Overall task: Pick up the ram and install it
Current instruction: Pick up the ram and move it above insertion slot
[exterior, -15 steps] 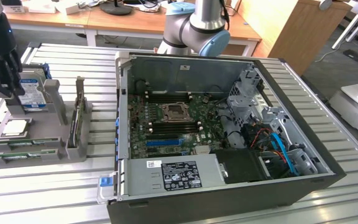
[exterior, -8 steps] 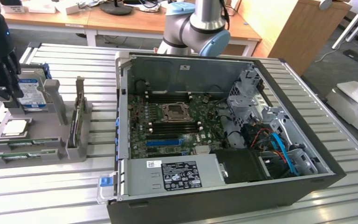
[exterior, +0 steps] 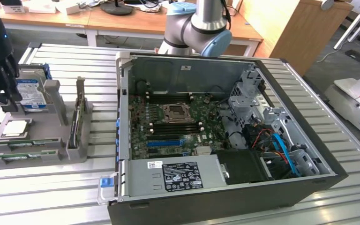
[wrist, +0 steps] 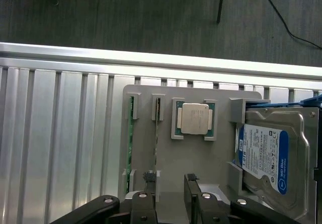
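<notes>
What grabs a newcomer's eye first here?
The open black computer case with its green motherboard dominates the exterior view's middle. At that view's left, a grey holder carries a blue-labelled silver hard drive, a square silver processor and thin green ram sticks, the black gripper hovering open above it.

Wrist view's edge cuts off the hard drive (wrist: 266, 153) and claw (wrist: 168, 199)

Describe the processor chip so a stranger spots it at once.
On the exterior view's left, beside the open computer case, sits a grey parts holder. The processor lies flat in it beside the blue-labelled hard drive. It alone is square and silver-topped.
</notes>
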